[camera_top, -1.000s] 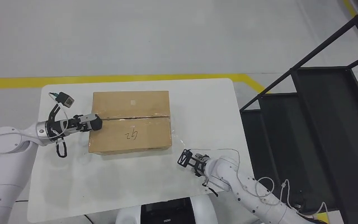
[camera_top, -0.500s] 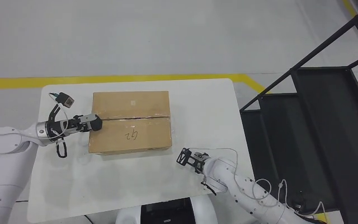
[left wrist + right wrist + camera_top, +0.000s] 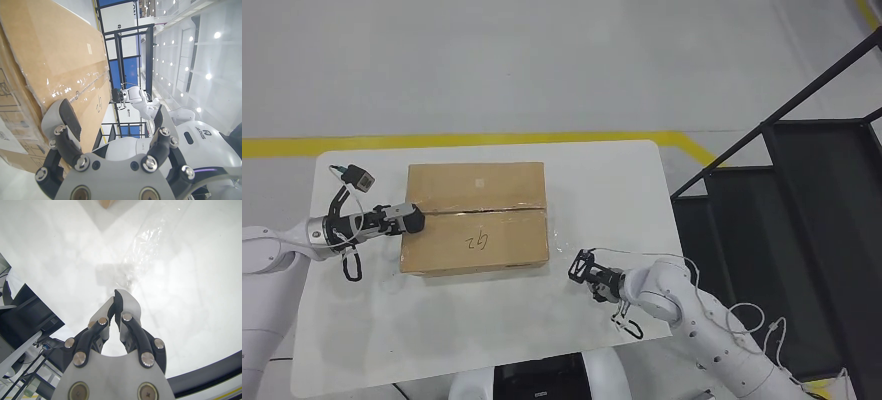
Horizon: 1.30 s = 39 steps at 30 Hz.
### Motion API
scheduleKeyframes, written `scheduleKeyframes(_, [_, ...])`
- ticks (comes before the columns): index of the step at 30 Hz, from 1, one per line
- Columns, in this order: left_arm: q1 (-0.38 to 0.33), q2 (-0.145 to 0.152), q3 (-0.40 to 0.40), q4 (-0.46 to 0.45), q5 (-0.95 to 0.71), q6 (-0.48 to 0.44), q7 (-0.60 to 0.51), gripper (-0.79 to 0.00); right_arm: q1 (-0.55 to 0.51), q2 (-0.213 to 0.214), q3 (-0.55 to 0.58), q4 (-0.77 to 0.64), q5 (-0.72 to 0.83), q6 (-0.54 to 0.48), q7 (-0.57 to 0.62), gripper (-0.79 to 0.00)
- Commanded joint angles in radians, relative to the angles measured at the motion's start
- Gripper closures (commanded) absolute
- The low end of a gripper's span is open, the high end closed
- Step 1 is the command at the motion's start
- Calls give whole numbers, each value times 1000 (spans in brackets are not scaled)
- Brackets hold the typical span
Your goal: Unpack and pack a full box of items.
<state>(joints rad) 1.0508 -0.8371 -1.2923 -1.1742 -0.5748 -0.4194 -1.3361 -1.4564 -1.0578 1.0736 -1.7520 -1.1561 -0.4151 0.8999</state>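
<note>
A closed brown cardboard box (image 3: 477, 215) lies on the white table (image 3: 612, 190), its top seam covered by clear tape (image 3: 85, 83). My left gripper (image 3: 414, 218) is open at the box's left end; one finger pad (image 3: 70, 117) rests against the top edge by the seam, the other stands free. My right gripper (image 3: 582, 268) is low over the table off the box's front right corner. Its jaws are shut on the end of a clear tape strip (image 3: 143, 243) that stretches away from my right gripper (image 3: 117, 294) toward the box corner (image 3: 105, 202).
A black metal shelving rack stands close to the table's right side. The table's front edge (image 3: 442, 365) runs near the right arm. White table surface lies open to the right of and in front of the box.
The right gripper has risen a little, and its arm has swung outward. The left arm and the box have stayed put.
</note>
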Motion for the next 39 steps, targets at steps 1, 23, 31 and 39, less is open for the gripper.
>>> scheduleKeyframes(1, [0, 0, 0, 0, 0, 0, 0, -785, -2, 2, 8, 5, 6, -1, 4, -360])
scheduleKeyframes(23, [0, 0, 0, 0, 0, 0, 0, -785, 95, -36, -114, 138, 72, 102, -5, -539])
scheduleKeyframes(31, [0, 0, 0, 0, 0, 0, 0, -785, 113, -44, -142, 151, 57, 134, 5, -465])
scheduleKeyframes(39, [0, 0, 0, 0, 0, 0, 0, -785, 113, -49, -168, 125, -61, 230, 26, -372])
